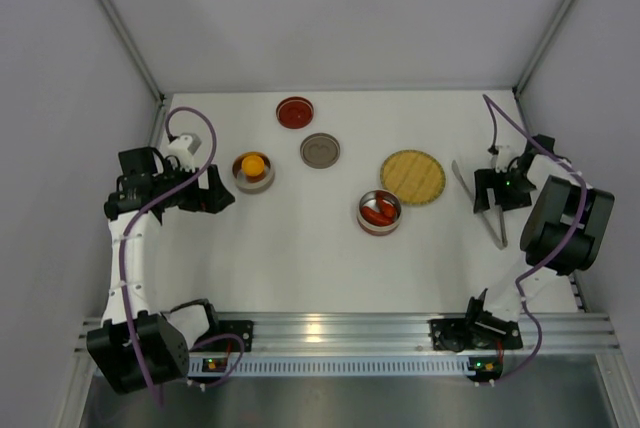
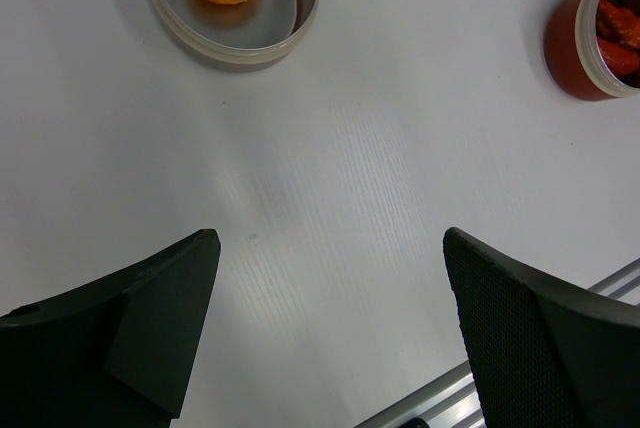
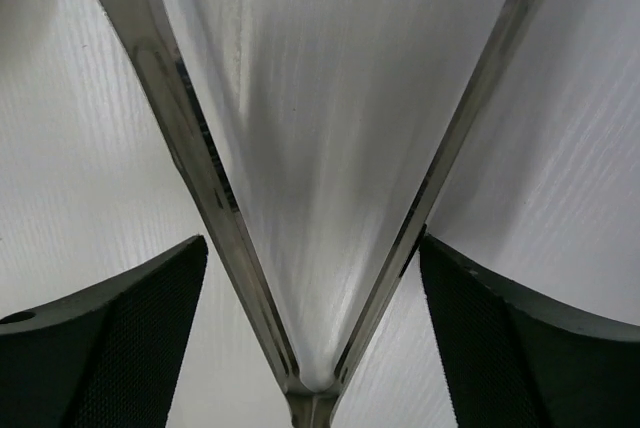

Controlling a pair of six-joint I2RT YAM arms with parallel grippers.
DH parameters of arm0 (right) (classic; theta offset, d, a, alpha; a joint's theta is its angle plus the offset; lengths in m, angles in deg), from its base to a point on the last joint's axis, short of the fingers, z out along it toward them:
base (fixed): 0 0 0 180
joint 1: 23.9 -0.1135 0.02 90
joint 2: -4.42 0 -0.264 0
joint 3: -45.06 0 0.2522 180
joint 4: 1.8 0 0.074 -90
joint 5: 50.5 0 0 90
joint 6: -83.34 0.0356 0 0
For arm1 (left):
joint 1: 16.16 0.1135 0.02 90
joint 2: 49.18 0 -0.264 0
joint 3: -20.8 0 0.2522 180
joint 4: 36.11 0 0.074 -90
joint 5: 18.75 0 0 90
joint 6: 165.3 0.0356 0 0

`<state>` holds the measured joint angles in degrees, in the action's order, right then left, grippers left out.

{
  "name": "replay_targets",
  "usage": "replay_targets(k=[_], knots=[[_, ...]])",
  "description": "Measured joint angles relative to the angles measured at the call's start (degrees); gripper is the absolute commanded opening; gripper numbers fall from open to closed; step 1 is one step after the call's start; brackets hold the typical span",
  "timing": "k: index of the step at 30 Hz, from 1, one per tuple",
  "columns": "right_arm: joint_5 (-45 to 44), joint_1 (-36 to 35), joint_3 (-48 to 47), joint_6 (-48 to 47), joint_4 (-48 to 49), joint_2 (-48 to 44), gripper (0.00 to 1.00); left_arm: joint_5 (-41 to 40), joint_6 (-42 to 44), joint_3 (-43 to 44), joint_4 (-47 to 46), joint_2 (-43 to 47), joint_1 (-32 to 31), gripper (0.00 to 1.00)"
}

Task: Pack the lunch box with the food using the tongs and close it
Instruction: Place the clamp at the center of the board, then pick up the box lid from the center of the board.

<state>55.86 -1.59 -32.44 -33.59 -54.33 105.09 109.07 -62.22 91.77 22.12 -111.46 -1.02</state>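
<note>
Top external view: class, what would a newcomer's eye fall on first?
The orange piece in its tin, left of centre, stands out first, then the red pieces in a second tin near the middle. At the right edge, the right gripper straddles the metal tongs.

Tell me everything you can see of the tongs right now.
The tongs are slim, shiny grey metal: two long narrow arms joined at one end, spread in an open V, holding nothing. They lie flat on the white table, right of the yellow woven plate. The right gripper straddles them near the joint, one finger just outside each arm; whether the fingers touch cannot be told.
</note>
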Motion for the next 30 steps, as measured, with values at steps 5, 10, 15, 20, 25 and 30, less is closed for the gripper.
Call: replay_targets(k=[5, 10, 15, 20, 25, 30], knots=[[0.2, 0.1, 0.0, -1.5, -0.4, -1.0, 0.99, -0.1, 0.9, 0.0, 1.2, 1.3, 0.0, 0.98], [1.5, 0.1, -1.3, -2.1, -2.9, -4.5, 0.99, 0.1, 2.2, 0.0, 2.6, 1.8, 0.0, 0.98], [5.4, 0.1, -8.0, -1.9, -6.7, -9.7, 0.99, 1.1, 2.3, 2.1, 3.2, 0.0, -0.2, 0.98], [10.8, 0.1, -13.3, -0.1, -7.7, -16.0, 0.99, -4.9, 0.0, 10.4, 1.1, -8.5, -7.9, 0.98], [16.6, 0.1, -13.9, 1.8, -7.9, -22.2, 0.99, -17.4, 0.4, 19.3, -1.8, -19.8, -26.9, 0.98], [21.0, 0.1, -12.7, 1.8, -8.3, -26.9, 0.99, -17.4, 10.2, 27.1, -1.4, -31.7, -34.6, 0.97]])
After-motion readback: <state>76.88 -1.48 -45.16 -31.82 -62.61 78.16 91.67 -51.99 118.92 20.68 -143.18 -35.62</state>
